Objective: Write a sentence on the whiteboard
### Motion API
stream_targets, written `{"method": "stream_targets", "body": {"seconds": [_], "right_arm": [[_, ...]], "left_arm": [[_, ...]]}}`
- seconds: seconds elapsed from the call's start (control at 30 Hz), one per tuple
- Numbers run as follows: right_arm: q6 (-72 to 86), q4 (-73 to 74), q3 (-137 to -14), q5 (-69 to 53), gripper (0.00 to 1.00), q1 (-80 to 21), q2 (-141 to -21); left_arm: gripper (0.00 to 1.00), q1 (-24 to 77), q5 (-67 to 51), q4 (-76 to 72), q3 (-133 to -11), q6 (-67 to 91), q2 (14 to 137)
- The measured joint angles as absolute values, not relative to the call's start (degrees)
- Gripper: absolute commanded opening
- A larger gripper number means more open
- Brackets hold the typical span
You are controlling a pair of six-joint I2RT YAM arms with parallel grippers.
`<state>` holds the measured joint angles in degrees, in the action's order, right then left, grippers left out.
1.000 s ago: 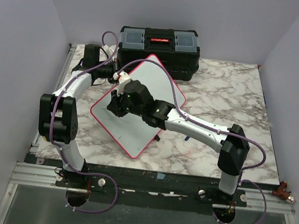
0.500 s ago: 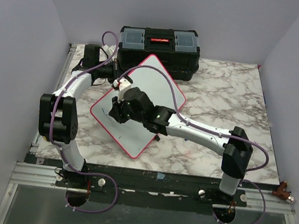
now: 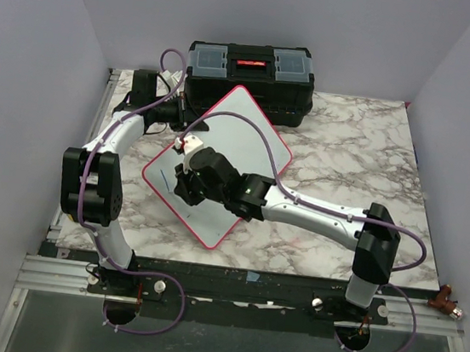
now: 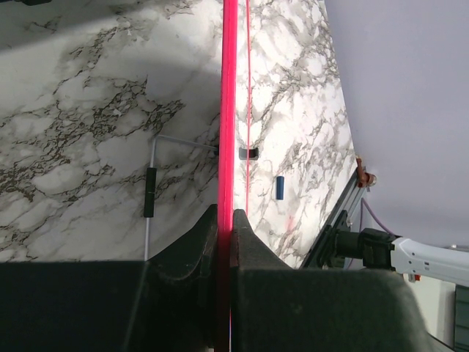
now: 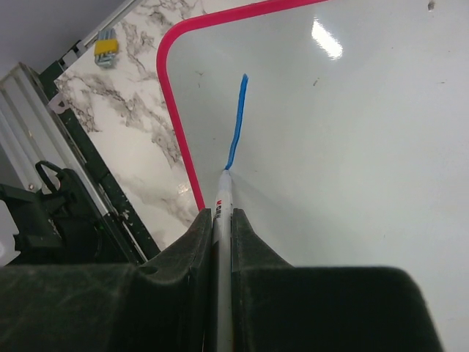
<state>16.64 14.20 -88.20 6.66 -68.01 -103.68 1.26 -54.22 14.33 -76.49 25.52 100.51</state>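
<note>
The whiteboard [image 3: 244, 138], white with a red-pink frame, is propped up at a tilt in the middle of the table, one corner toward the toolbox. My left gripper [image 3: 180, 119] is shut on its far-left edge; in the left wrist view the red frame [image 4: 229, 110] runs straight between the closed fingers of my left gripper [image 4: 225, 216]. My right gripper [image 3: 184, 183] hovers over the board's left part, shut on a white marker [image 5: 223, 202]. The marker's tip touches the whiteboard [image 5: 352, 132] at the lower end of a short blue line [image 5: 237, 125].
A black toolbox [image 3: 250, 70] stands behind the board at the back of the marble table [image 3: 350, 147]. A small blue cap [image 4: 280, 187] lies on the table to the right of the board. A yellow key set [image 5: 106, 50] lies near the table's left rail.
My right gripper has slid toward the near side across the board with the marker, and the blue line has grown longer. The left gripper has kept its hold on the frame.
</note>
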Motion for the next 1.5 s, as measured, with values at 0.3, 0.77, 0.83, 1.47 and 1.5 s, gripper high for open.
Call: {"method": "stream_targets", "body": {"seconds": [0.3, 0.77, 0.83, 1.47, 1.5], "right_arm": [[16.9, 14.6, -88.2, 7.3, 0.01, -68.3, -101.8], [16.9, 13.1, -91.0, 10.4, 0.01, -68.3, -103.0], [16.9, 13.1, -91.3, 10.5, 0.01, -68.3, -103.7], [16.8, 13.1, -91.7, 16.8, 0.01, -68.3, -105.8], [16.8, 13.1, -91.7, 17.3, 0.01, -68.3, -105.8]], "left_arm": [[0.00, 1.3, -54.2, 14.3, -76.5, 25.6, 100.5], [0.00, 1.3, -54.2, 14.3, -76.5, 25.6, 100.5], [0.00, 1.3, -54.2, 14.3, -76.5, 25.6, 100.5], [0.00, 1.3, -54.2, 14.3, -76.5, 25.5, 100.5], [0.00, 1.3, -54.2, 14.3, -76.5, 25.5, 100.5]]}}
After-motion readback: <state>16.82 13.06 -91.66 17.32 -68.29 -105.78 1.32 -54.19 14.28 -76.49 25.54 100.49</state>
